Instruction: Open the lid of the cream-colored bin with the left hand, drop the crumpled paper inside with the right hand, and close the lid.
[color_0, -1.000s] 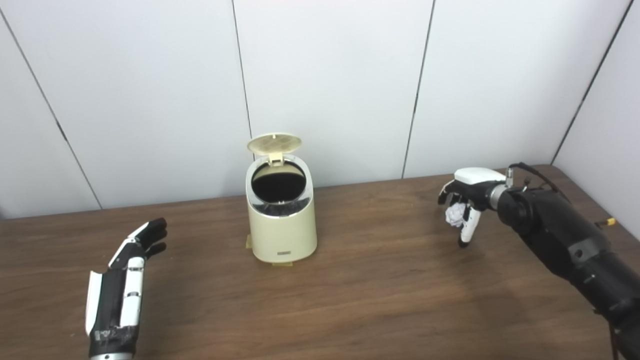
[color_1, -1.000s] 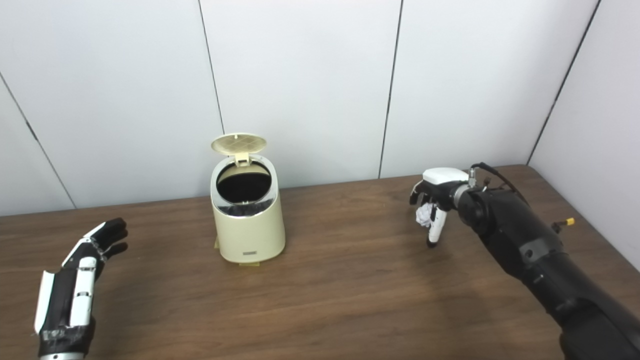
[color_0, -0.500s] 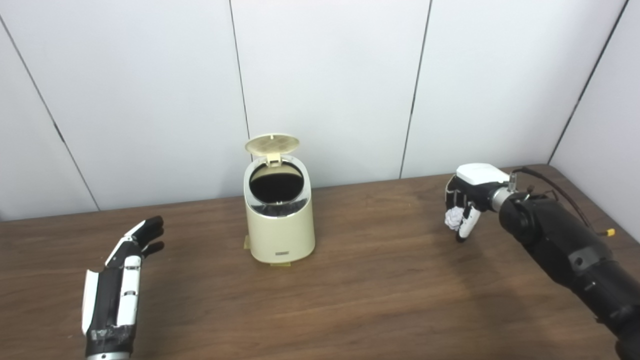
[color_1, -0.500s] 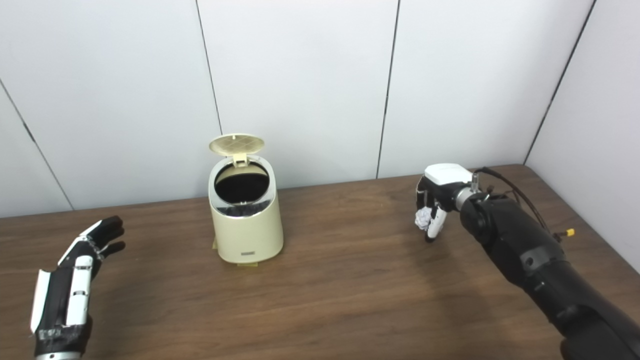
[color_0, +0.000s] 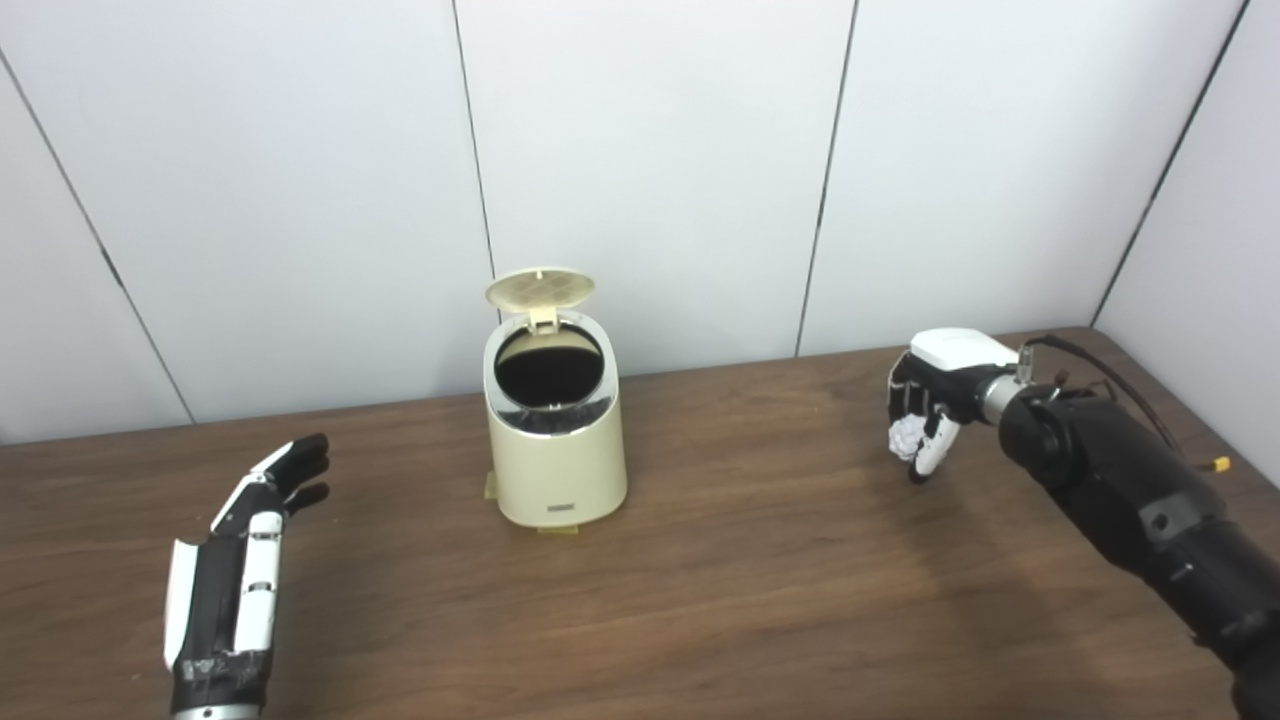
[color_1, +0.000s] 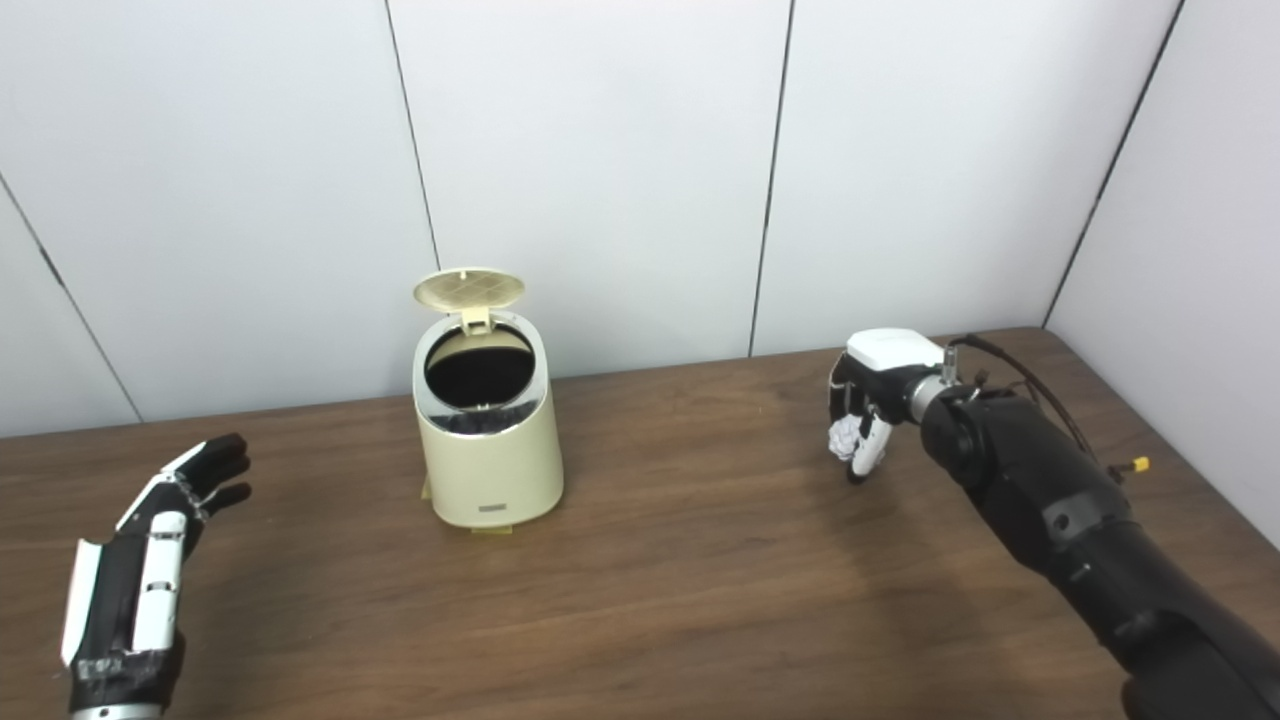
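The cream-colored bin (color_0: 555, 450) stands on the wooden table (color_0: 700, 600) left of centre. Its round lid (color_0: 540, 288) is tipped up at the back, so the dark opening (color_0: 548, 365) shows. My right hand (color_0: 925, 405) hangs just above the table at the right, fingers curled down and shut on the crumpled white paper (color_0: 906, 437). It is well to the right of the bin. My left hand (color_0: 245, 545) is raised and open at the front left, away from the bin, holding nothing.
White wall panels (color_0: 650, 150) rise close behind the table. A side wall (color_0: 1220, 250) closes the right. A small yellow-tipped part (color_0: 1215, 466) sticks out by the right arm near the table's right edge.
The right hand's fingers have closed more tightly on the paper and the hand has lifted slightly. The left hand has not moved. The camera has shifted slightly.
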